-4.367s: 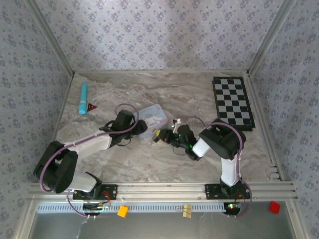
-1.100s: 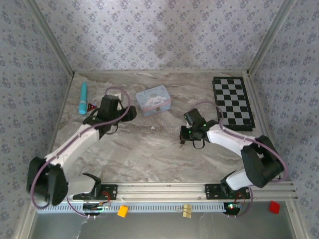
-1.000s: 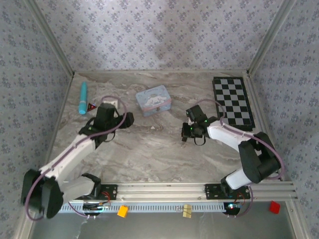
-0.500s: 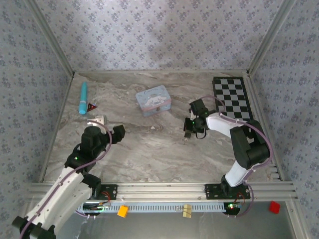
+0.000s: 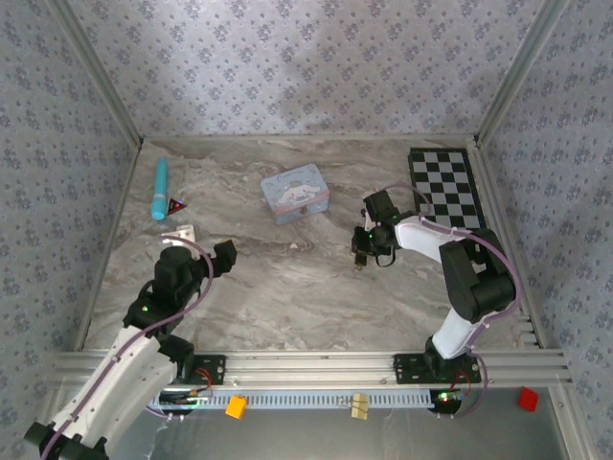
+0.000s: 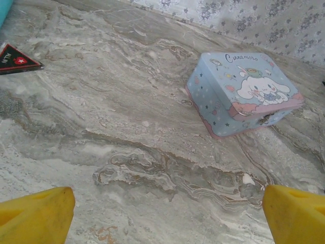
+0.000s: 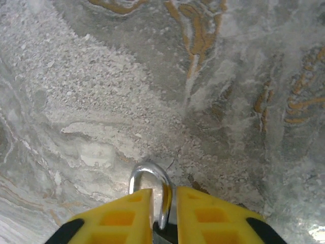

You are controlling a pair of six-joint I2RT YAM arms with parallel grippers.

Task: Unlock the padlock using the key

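Steel padlock (image 7: 150, 166) shackle sits between the right gripper's (image 7: 163, 195) barely parted, easing fingers (image 7: 122, 213), grip uncertain; left gripper (image 6: 162, 208), withdrawn lower left, gapes empty: probably finishing.

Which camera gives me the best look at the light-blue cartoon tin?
The left wrist view. The tin sits close and large there, so the cartoon on the lid, the lettering above it and the small catch on its side are plain. The top external view has the tin small and distant, lid up, with little detail.
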